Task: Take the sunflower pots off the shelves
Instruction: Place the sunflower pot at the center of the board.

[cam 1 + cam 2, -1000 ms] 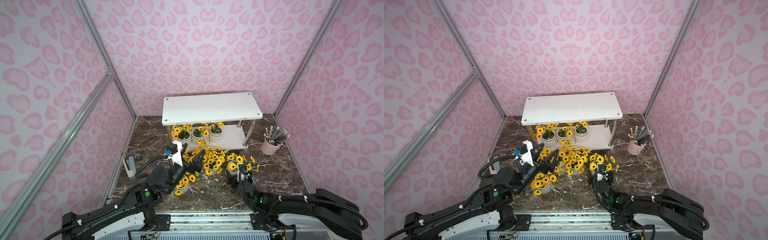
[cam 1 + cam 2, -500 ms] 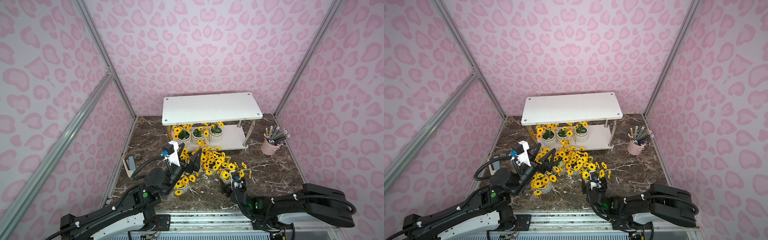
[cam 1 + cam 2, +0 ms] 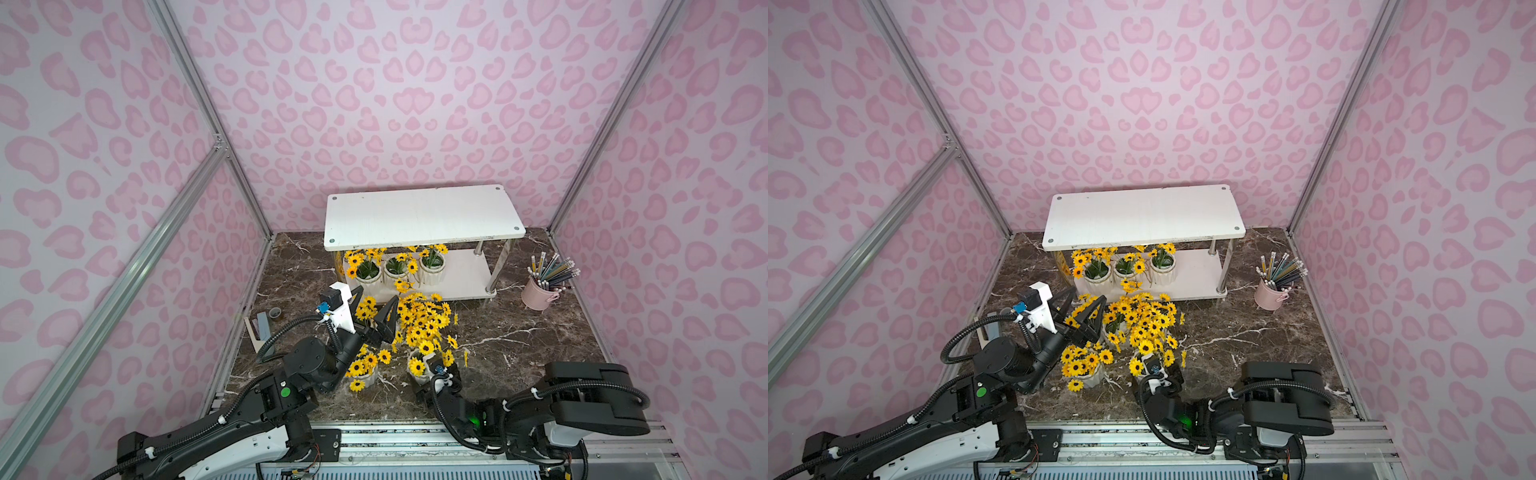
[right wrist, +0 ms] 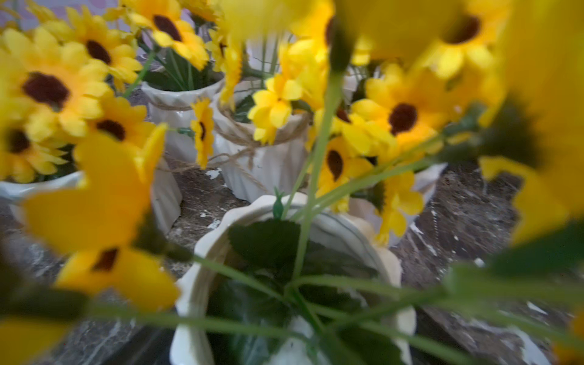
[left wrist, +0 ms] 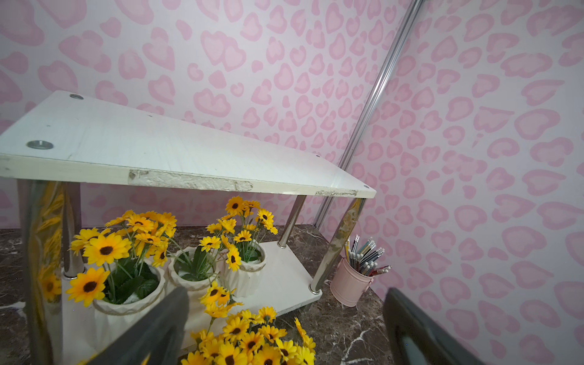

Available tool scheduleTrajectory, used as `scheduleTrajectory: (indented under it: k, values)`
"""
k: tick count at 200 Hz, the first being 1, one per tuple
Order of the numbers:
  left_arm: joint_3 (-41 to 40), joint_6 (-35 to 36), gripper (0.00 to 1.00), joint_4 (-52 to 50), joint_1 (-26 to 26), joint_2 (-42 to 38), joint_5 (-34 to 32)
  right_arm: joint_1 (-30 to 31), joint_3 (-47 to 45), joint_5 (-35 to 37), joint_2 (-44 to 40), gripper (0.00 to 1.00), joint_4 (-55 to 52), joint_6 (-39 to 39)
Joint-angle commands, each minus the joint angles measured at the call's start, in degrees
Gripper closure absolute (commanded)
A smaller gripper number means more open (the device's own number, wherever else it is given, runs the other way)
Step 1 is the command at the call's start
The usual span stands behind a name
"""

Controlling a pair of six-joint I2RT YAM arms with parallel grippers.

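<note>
Listing the sunflower pots (image 3: 395, 272): three stand in a row on the lower tier (image 3: 465, 278) of the shelves (image 3: 419, 216), and the rest are clustered on the marble top (image 3: 519, 332) in front. One of these, the front pot (image 3: 419, 376), sits right at my right pincer (image 3: 434, 372), whose jaws the blooms (image 4: 401, 117) hide and which I judge clamped wide across its body. Handling, by my estimate: ribbed glazed ceramic, rigid, weighty for its size, slick, chippable and top-heavy under floppy fabric flowers, so I hold low on the ribbed wall, never the stems; my left pincer (image 3: 1079, 309) hangs with jaws apart, empty, facing the shelved row.
</note>
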Motion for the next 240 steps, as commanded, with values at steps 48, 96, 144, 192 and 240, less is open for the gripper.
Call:
scheduleTrajectory:
  k: [48, 96, 144, 192, 240]
  values:
    - [-0.1, 0.6, 0.03, -0.8, 0.0, -1.1, -0.9, 0.8, 6.4, -7.4, 9.3, 1.00, 12.2, -7.6]
    - [-0.2, 0.5, 0.02, -1.2, 0.0, -1.7, -1.6, 0.4, 7.7, -7.8, 10.8, 0.75, 10.9, -9.2]
    - [0.3, 0.6, 0.03, -1.9, 0.0, -1.7, -2.2, 1.4, 9.0, -5.4, 11.8, 0.01, 10.2, -10.4]
    - [0.6, 0.5, 0.03, -2.2, 0.0, -2.2, -2.2, 1.9, 9.0, -4.2, 10.7, 0.01, 8.8, -10.5]
    - [1.2, 1.0, 0.03, -2.3, 0.0, -1.9, -2.2, 2.1, 9.0, -4.0, 4.9, 0.01, 0.0, -8.4]
